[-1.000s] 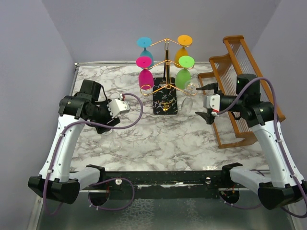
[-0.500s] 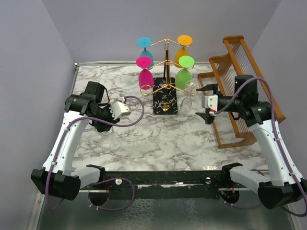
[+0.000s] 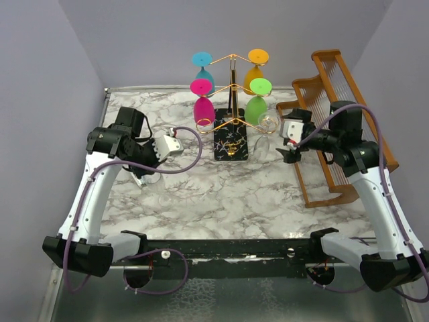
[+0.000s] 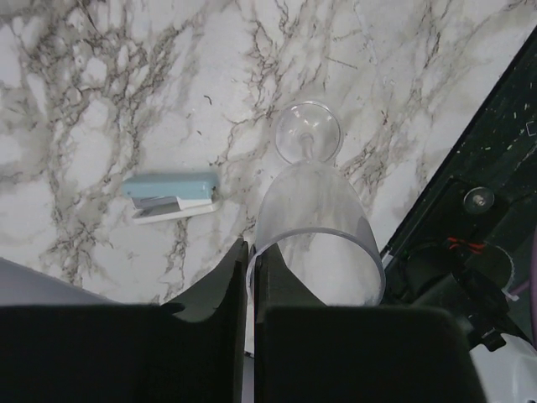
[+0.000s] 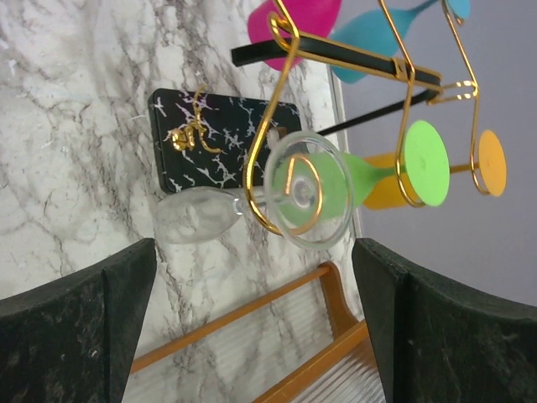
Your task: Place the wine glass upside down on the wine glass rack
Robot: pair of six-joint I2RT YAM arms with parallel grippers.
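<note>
left wrist: left gripper (image 4: 249, 270) pinches the wine glass (image 4: 315, 210) rim, contact partly hidden; right gripper (image 5: 252, 252) spread wide near the wine glass rack (image 5: 235, 117).

Left pincer (image 4: 250, 252) closed at the clear glass (image 4: 315, 210) on the tabletop (image 4: 101, 101), maybe pinching its rim; right pincer (image 3: 288, 137) rose, twisted slightly.

Soft, even light fell from overhead, bright enough to leave only faint, short shadows on the marble worktop (image 3: 221, 191). The overhead view was sharp throughout. In both wrist views the near fingers went almost black and soft-edged: those of the left pincer (image 4: 250, 253) along the bottom, those of the right pincer (image 5: 253, 252) in the lower corners. The clear wine glass (image 4: 315, 210) showed a thin bright rim. The gold wire of the wine glass rack (image 5: 226, 117) carried small glints.
</note>
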